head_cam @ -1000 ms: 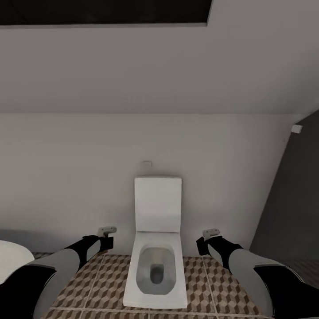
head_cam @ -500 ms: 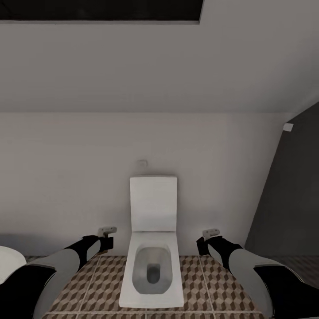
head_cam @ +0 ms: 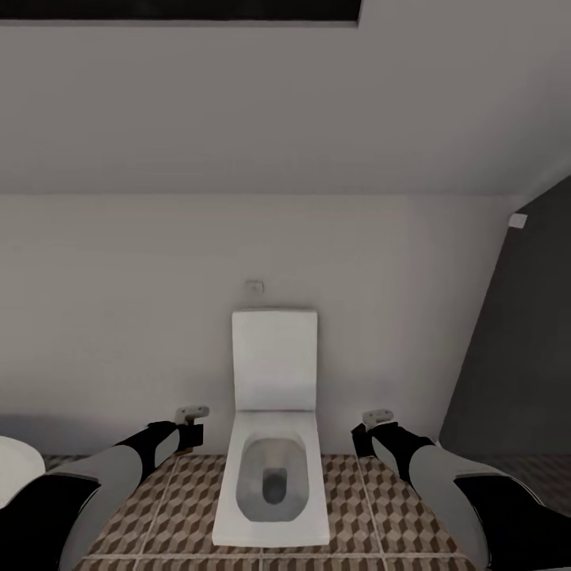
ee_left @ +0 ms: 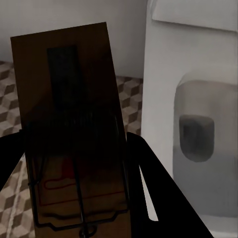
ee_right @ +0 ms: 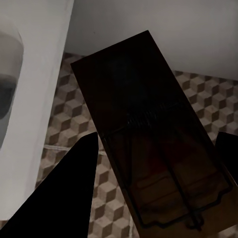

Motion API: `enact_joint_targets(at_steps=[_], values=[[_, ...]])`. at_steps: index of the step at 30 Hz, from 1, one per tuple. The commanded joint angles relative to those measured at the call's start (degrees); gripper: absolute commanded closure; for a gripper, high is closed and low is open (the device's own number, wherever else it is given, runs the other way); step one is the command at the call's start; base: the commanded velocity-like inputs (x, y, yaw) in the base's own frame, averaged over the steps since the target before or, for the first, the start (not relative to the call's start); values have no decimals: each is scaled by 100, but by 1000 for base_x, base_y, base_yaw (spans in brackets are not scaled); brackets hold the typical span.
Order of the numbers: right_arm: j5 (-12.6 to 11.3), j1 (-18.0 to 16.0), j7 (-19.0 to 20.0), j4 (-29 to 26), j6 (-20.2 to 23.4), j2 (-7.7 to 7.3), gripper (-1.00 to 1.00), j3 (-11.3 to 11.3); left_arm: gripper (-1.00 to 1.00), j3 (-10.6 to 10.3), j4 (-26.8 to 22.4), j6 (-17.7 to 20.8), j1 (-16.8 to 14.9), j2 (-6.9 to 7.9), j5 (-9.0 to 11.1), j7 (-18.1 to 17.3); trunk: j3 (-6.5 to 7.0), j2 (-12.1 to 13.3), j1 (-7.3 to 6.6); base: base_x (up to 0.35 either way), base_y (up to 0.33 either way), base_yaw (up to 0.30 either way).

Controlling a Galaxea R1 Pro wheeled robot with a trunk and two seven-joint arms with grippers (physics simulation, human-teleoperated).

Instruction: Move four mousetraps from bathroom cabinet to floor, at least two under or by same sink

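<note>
White toilet (head_cam: 274,444) dead ahead, lid up against the pale wall — bowl open, base on the cube-patterned bathroom floor (head_cam: 381,515). My left gripper (head_cam: 191,416) hangs just left of the bowl, my right gripper (head_cam: 376,418) just right of it, both above the tiles. Dark grey wall (head_cam: 523,341) at far right. Small white flush plate (head_cam: 254,286) above the lid.

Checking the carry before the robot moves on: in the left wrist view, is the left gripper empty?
No, a mousetrap sits between the left gripper's dark fingers, its wooden board and wire parts up close.
</note>
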Motion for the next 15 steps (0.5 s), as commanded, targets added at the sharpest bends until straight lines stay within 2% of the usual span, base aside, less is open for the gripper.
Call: enact_joint_targets(at_steps=[1,11,15], values=[[53,-6,-6,3,23,2,100,26,100,-49,-9,29,-2,3,36,-14,-25,-45,22,0,0,0],[53,-2,-16,20,-18,6,100,26,100,-39,-31,25,-2,-17,36,-16,-204,-446,242,0,0,0],[53,-4,-17,22,-22,-2,100,21,100,-54,-37,58,-2,-87,25,6,-276,-607,330,0,0,0]])
